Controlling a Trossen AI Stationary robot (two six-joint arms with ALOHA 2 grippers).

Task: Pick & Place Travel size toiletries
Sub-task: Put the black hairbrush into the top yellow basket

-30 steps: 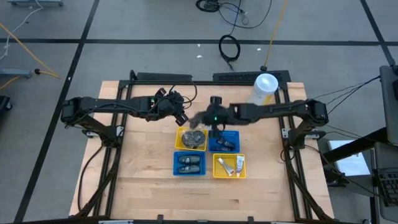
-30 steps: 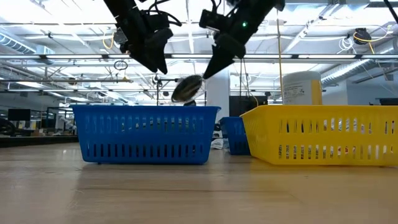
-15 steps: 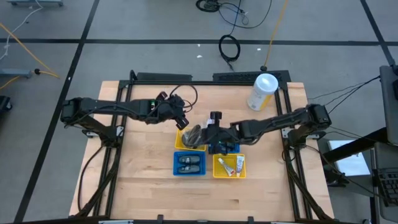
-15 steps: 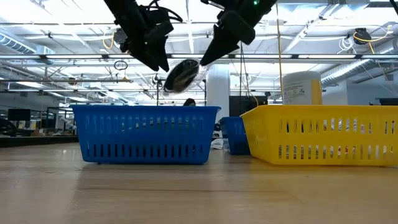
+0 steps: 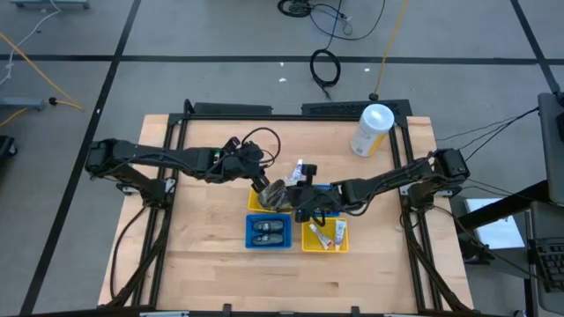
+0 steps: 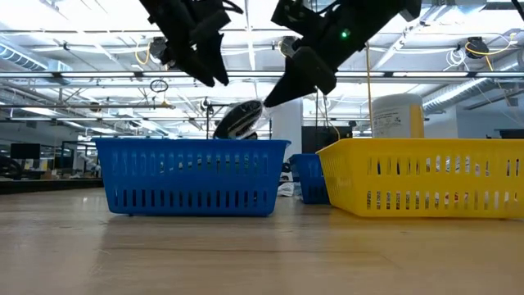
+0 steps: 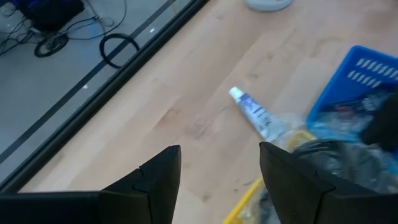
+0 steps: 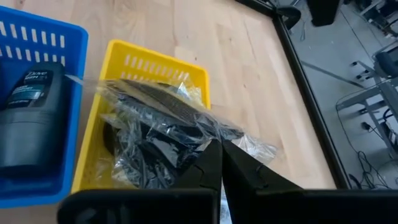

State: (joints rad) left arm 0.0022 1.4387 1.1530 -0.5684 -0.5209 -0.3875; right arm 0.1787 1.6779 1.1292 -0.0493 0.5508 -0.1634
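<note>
- The right claw (image 8: 219,149), pinched fully shut, holds a round grey packet (image 8: 163,104) by the edge of its clear plastic wrap, the packet hanging in the air above the trays.
- In the right wrist view the packet hangs over a yellow tray (image 8: 144,70) that already contains more wrapped grey packets (image 8: 140,149).
- In the low view the packet (image 6: 240,120) is tilted, just above the rim of the near blue tray (image 6: 190,176), with the right claw's dark fingers (image 6: 282,88) slanting down to it.
- From above, the left claw (image 5: 261,183) is just beside the held packet (image 5: 275,191), over the edge of the yellow tray (image 5: 254,202); its fingers (image 7: 155,180) stand part-way apart with nothing between them.
- A thin white tube with blue marks (image 7: 254,114) lies loose on the wooden desk (image 7: 186,106), close to the trays.
- Four square trays sit together mid-desk: small dark bottles (image 5: 268,231) fill the near blue tray (image 5: 250,236), and white tubes (image 5: 328,233) lie in the near yellow tray (image 5: 307,239).
- A dark bottle (image 8: 31,112) rests in the blue tray (image 8: 37,43) next to the packets' tray.
- A tall white-and-cream canister (image 5: 373,129) stands well apart at the desk's far right corner.
</note>
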